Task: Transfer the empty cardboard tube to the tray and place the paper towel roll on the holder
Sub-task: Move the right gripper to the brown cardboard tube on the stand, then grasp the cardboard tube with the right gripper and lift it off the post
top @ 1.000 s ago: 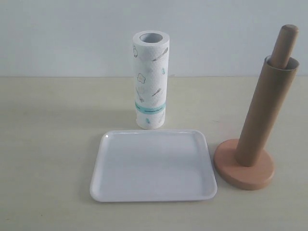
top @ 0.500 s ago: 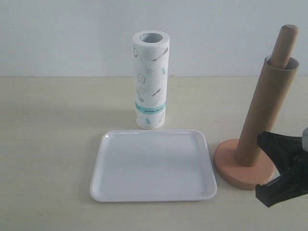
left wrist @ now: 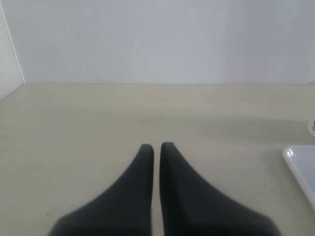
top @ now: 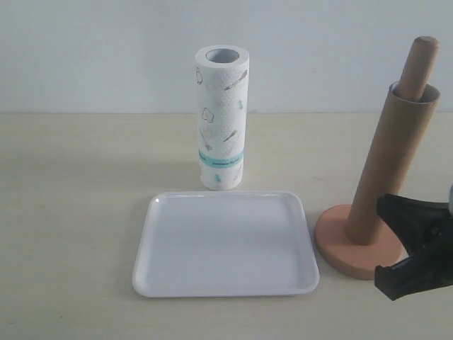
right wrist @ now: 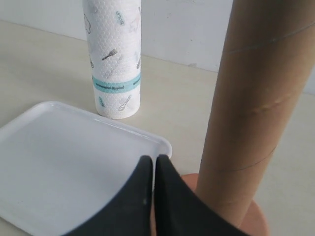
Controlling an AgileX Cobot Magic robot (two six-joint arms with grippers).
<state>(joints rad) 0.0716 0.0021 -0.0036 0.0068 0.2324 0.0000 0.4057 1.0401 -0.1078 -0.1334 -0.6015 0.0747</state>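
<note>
The empty cardboard tube (top: 391, 164) stands sleeved over the holder (top: 340, 248) near the tabletop's (left wrist: 74, 128) right edge. Only the exterior view shows the pole top. The right claw (right wrist: 153, 160) is pressed together beside the tray (right wrist: 59, 162), and the left claw (left wrist: 156, 146) likewise. The paper towel roll (top: 221, 117) stands toward the far edge, its band print unreadable.

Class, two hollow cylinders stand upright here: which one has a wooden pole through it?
The plain brown cardboard tube, on the holder; the printed white paper towel roll stands alone.
</note>
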